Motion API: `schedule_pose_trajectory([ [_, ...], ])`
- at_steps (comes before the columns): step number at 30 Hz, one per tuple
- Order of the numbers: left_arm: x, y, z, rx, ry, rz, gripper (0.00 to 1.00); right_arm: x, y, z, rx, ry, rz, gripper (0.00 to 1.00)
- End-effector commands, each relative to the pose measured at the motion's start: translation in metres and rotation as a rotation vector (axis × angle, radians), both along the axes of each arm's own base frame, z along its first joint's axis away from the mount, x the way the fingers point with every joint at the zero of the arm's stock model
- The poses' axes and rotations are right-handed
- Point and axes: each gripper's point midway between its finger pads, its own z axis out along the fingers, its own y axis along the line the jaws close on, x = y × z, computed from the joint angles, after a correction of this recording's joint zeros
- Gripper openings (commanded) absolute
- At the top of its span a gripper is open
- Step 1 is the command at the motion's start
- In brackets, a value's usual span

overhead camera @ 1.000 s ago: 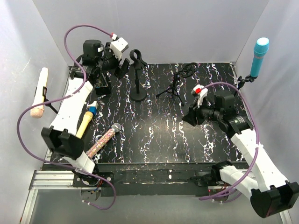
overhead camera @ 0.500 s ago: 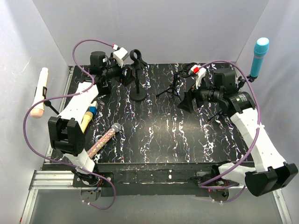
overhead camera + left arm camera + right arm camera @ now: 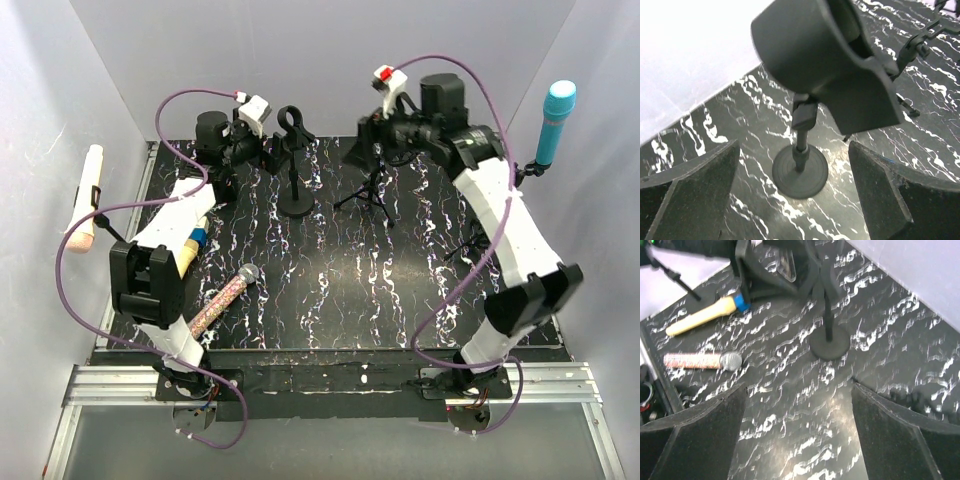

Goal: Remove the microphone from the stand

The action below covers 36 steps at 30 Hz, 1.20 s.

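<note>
A teal microphone [image 3: 553,121] stands clipped in a stand at the right wall. A cream microphone [image 3: 86,198] sits in a stand at the left wall. My left gripper [image 3: 270,155] is open and empty at the back left, beside the empty clip of a round-base stand [image 3: 293,165]. In the left wrist view that clip [image 3: 830,65] looms close above the open gripper [image 3: 795,200]. My right gripper [image 3: 357,150] is open and empty, raised at the back above a small tripod stand [image 3: 375,187]. It is far from the teal microphone.
A yellow microphone with a blue ring [image 3: 187,256] and a pink glittery microphone [image 3: 222,298] lie on the marbled table at the left; both show in the right wrist view [image 3: 702,315] [image 3: 700,361]. Purple cables loop over both arms. White walls enclose the table.
My right arm has swung from the right middle of the table up to the back centre, above the tripod. My left gripper has shifted right, closer to the round-base stand.
</note>
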Motion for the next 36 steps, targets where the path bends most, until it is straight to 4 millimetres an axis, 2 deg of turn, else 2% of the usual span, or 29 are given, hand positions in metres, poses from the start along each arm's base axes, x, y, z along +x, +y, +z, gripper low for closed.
schedule_pose_trajectory([
  [1, -0.031, 0.022, 0.019, -0.007, 0.133, 0.125, 0.9, 0.036, 0.05, 0.039, 0.095, -0.136, -0.023, 0.91],
  [4, -0.074, 0.023, 0.015, 0.029, 0.195, 0.057, 0.9, 0.054, 0.085, 0.051, 0.134, -0.214, -0.024, 0.92],
  [5, -0.092, 0.023, 0.02, 0.033, 0.195, 0.03, 0.9, 0.061, 0.094, 0.05, 0.139, -0.23, -0.032, 0.93],
  [8, -0.128, 0.023, 0.017, 0.051, 0.237, -0.008, 0.91, 0.087, 0.109, 0.052, 0.138, -0.285, -0.123, 0.94],
  [12, -0.157, 0.021, 0.013, 0.067, 0.299, 0.026, 0.91, 0.12, 0.118, 0.036, 0.117, -0.312, -0.216, 0.94],
  [14, -0.168, 0.017, 0.015, 0.032, 0.329, 0.031, 0.91, 0.128, 0.126, 0.025, 0.118, -0.316, -0.209, 0.94],
  [17, -0.186, 0.01, 0.018, -0.019, 0.358, -0.008, 0.9, 0.129, 0.138, 0.006, 0.111, -0.283, -0.159, 0.91],
  [21, -0.189, 0.014, 0.011, -0.003, 0.369, 0.011, 0.9, 0.128, 0.144, -0.007, 0.104, -0.272, -0.137, 0.85],
  [24, -0.183, 0.02, 0.006, 0.018, 0.357, 0.047, 0.89, 0.129, 0.146, -0.011, 0.098, -0.281, -0.135, 0.72],
  [26, -0.18, 0.02, 0.003, 0.023, 0.352, 0.052, 0.88, 0.127, 0.146, -0.01, 0.093, -0.283, -0.129, 0.58],
  [28, -0.177, 0.02, 0.0, 0.029, 0.335, 0.048, 0.86, 0.12, 0.145, -0.008, 0.086, -0.278, -0.115, 0.35],
  [29, -0.175, 0.02, -0.004, 0.032, 0.325, 0.047, 0.86, 0.119, 0.142, -0.008, 0.076, -0.273, -0.118, 0.21],
  [30, -0.172, 0.021, -0.009, 0.036, 0.31, 0.059, 0.84, 0.116, 0.138, -0.008, 0.069, -0.269, -0.123, 0.13],
  [31, -0.166, 0.02, -0.008, 0.028, 0.269, 0.068, 0.84, 0.113, 0.133, -0.007, 0.059, -0.265, -0.134, 0.11],
  [33, -0.159, 0.017, -0.01, -0.005, 0.157, 0.057, 0.84, 0.104, 0.122, -0.006, 0.044, -0.254, -0.154, 0.01],
  [34, -0.156, 0.014, -0.011, -0.023, 0.076, 0.036, 0.85, 0.098, 0.116, -0.005, 0.037, -0.246, -0.162, 0.01],
  [36, -0.151, 0.004, -0.022, -0.025, 0.0, -0.01, 0.87, 0.076, 0.103, 0.011, 0.05, -0.251, -0.148, 0.01],
])
